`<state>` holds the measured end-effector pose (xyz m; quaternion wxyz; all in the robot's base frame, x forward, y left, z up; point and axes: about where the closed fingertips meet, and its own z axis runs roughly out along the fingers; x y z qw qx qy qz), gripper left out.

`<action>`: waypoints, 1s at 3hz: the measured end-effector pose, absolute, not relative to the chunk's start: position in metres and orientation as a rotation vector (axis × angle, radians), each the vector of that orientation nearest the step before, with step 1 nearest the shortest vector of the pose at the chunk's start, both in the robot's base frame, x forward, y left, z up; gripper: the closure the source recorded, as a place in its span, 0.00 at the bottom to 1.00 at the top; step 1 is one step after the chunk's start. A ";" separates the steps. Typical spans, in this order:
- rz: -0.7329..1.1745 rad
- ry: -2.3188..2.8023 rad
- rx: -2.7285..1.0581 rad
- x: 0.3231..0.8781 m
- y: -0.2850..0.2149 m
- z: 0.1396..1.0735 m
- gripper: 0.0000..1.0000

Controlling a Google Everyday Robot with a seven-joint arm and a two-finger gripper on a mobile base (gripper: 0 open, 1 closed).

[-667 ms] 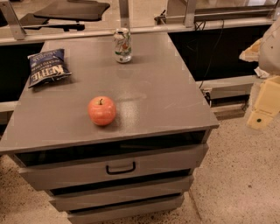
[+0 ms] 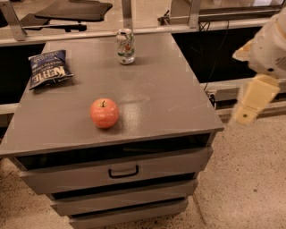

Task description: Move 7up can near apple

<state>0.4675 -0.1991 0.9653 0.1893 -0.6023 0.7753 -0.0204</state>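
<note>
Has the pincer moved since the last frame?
Yes. The pincer has shifted left, toward the right edge of the cabinet, but it remains off to that side.

We're in what looks like an office or lab workspace: a grey drawer cabinet (image 2: pixel 120 172) with a flat worktop (image 2: pixel 161 98), a speckled hard floor (image 2: pixel 254 183), and metal desk frames (image 2: pixel 193 15) behind with cables (image 2: pixel 204 26) dangling. A dark chair (image 2: pixel 76 9) sits beyond the far-left corner. The robot's gripper (image 2: pixel 246 114) hangs off the worktop's right edge.

Grey drawer cabinet (image 2: pixel 170 163) on speckled floor (image 2: pixel 250 188), metal rails (image 2: pixel 76 36) behind.
</note>
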 end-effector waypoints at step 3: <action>0.169 2.017 -1.583 0.593 -0.120 0.893 0.00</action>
